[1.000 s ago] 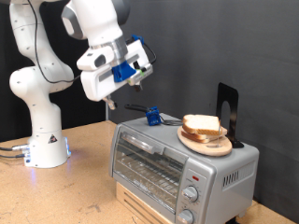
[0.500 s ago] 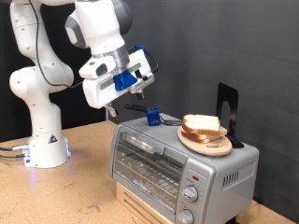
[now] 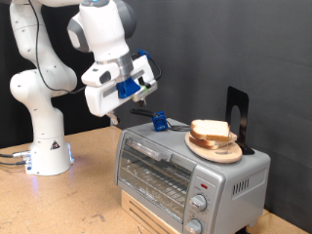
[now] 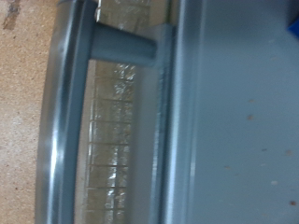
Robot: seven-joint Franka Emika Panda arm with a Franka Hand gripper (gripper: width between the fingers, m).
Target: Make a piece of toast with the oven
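The task looks to be at its beginning. The boxy silver metal toaster oven (image 3: 185, 171) with a glass door stands near the front right corner of the wooden counter (image 3: 88, 195), and its door is closed. Through the glass only the wire rack shows, and no bread is seen inside. So the opening of the door, the putting in of the bread and the turning of the round knobs are all, in my judgement, not yet done.

On the oven's flat top, toward its right end, lies a round wooden plate (image 3: 216, 148). It carries a small pile of pale tan bread slices (image 3: 211, 130) with brown crust; which one will be the piece of toast I cannot tell.

Farther back, the white arm's pincer (image 3: 116, 108) hangs in the air above the oven's left end and holds nothing. Its fingers are apart. The wrist view looks down on the grey door handle (image 4: 70, 112).
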